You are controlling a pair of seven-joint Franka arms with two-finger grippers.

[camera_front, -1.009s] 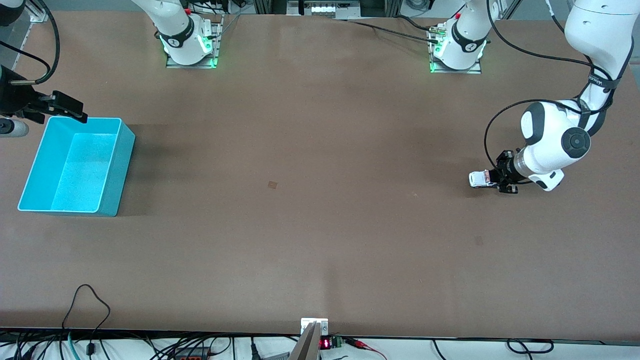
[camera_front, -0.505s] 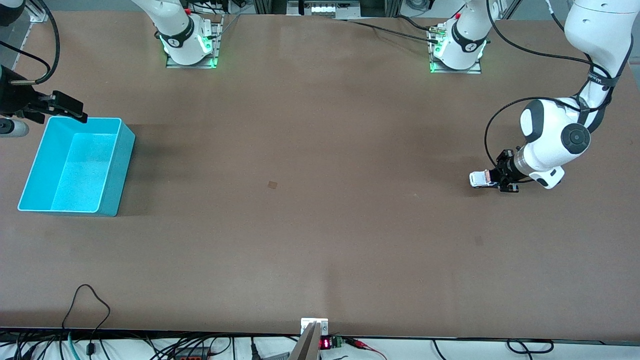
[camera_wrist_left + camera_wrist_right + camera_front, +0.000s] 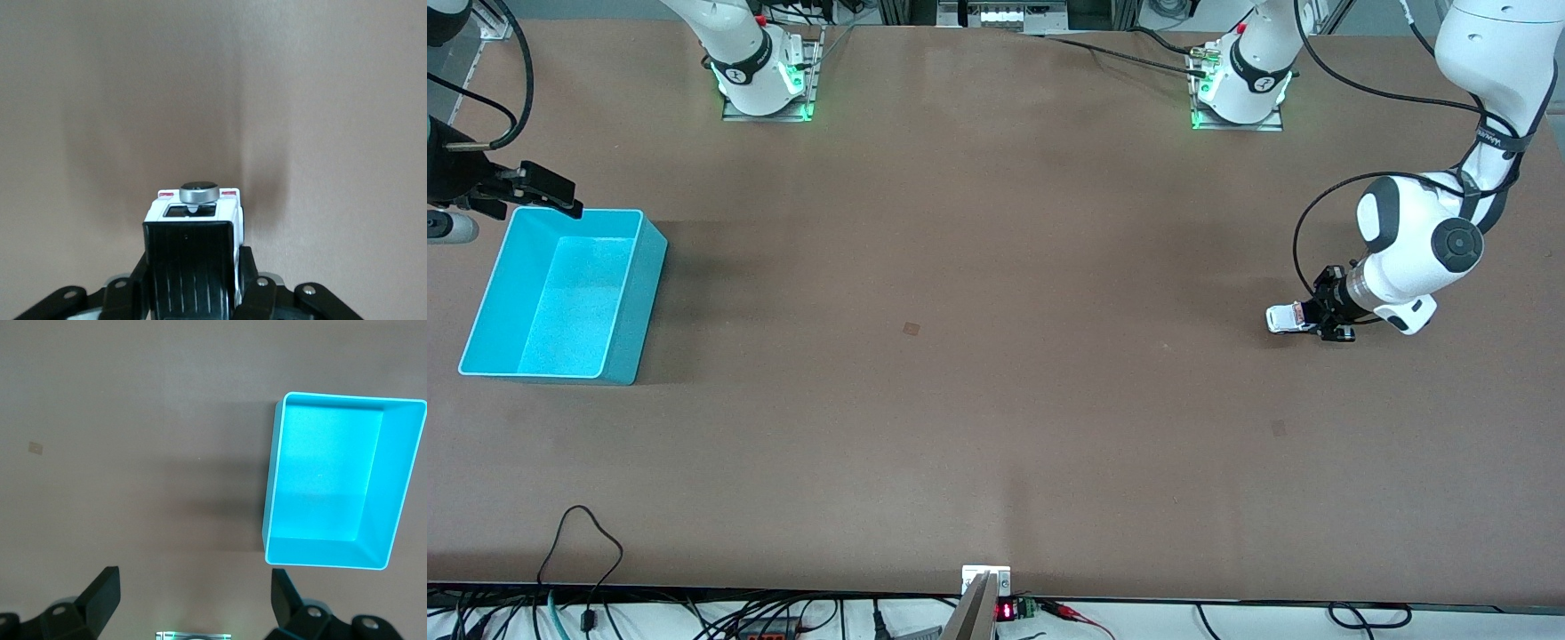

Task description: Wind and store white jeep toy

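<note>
Your left pincer [image 3: 1307,317] sits low at the left arm's end of the tabletop [image 3: 996,400], about midway between the edge by the robots' bases and the edge by the front camera, and it is clamped on the white jeep toy [image 3: 1286,318]. In the left wrist view you can see the jeep [image 3: 195,247] held between the two black fingers [image 3: 257,293], one on each flank, with its black ribbed roof panel facing the camera and a round grey knob [image 3: 199,192] at the end that points away from the pincer. From the front camera the jeep sticks out of the pincer toward the middle of the tabletop; whether its wheels touch the surface you cannot tell. Your right pincer [image 3: 193,590] waits with its fingers wide apart at the right arm's end of the tabletop, up in the air by the bin's corner that lies toward the bases' edge; it holds nothing. The cyan bin [image 3: 618,333] stands at that same end, close to the short edge, open side up, well apart from the jeep. In the right wrist view the bin [image 3: 327,555] shows only its bare floor.
</note>
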